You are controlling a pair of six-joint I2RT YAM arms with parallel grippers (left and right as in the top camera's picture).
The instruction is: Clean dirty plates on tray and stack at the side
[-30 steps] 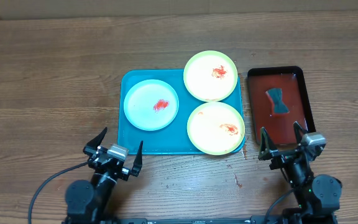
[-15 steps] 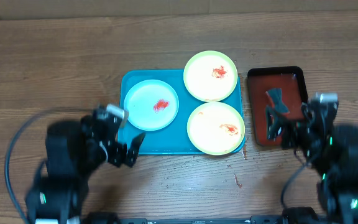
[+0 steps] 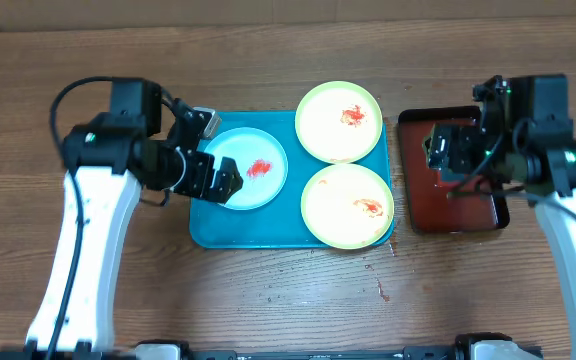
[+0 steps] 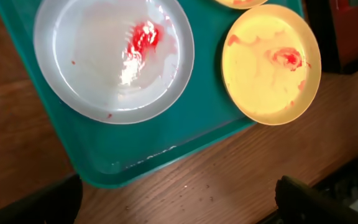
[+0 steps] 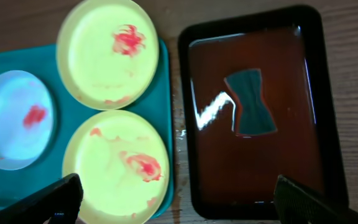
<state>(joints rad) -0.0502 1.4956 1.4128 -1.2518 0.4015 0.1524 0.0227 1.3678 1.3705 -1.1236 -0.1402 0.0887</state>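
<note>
Wooden tabletop (image 3: 288, 50) carries the whole job. Directly beneath the left gripper (image 3: 223, 182) lies the teal tray (image 3: 268, 228), with the blue-white plate (image 3: 263, 150) right under its fingers. The two yellow-green plates, one farther (image 3: 339, 121) and one nearer (image 3: 347, 206), sit off toward the other arm. All three carry red sauce smears and none is stacked at the side, so cleaning appears not yet begun.

The right gripper (image 3: 440, 150) hangs over the dark red tray (image 3: 468, 215). In its wrist view a dark sponge (image 5: 252, 102) lies ahead of its fingers in what looks like shallow liquid, probably kept wet there for wiping. That arm seems placed to fetch the sponge while the left one attends the first plate.

Both grippers are spread wide, their fingers at the lower corners of each wrist view. Nothing is between them and they touch nothing.
</note>
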